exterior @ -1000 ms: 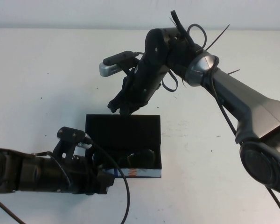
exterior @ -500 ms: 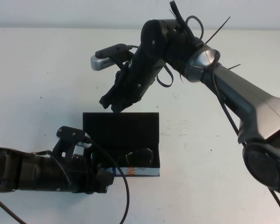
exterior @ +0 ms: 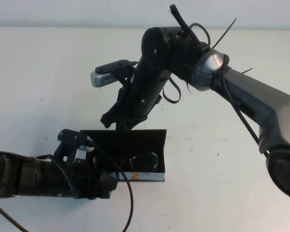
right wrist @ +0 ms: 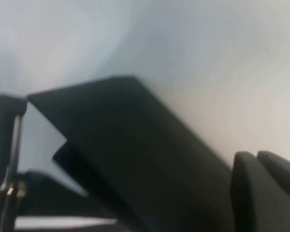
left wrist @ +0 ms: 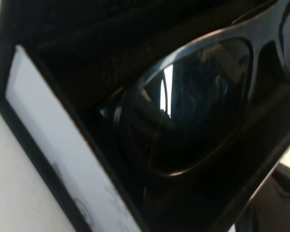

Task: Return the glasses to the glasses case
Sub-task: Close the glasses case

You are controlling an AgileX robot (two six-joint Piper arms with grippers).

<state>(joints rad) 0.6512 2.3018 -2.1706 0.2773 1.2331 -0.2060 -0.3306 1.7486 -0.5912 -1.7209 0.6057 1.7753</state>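
Glasses (exterior: 144, 161) inside glasses case (exterior: 150, 137)

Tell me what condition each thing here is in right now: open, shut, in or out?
glasses: lying inside the case.
glasses case: open.
lid: raised, tilting forward over the box.
left gripper: at the case's left end.
right gripper: at the lid's top edge.
table: white, bearing the case.
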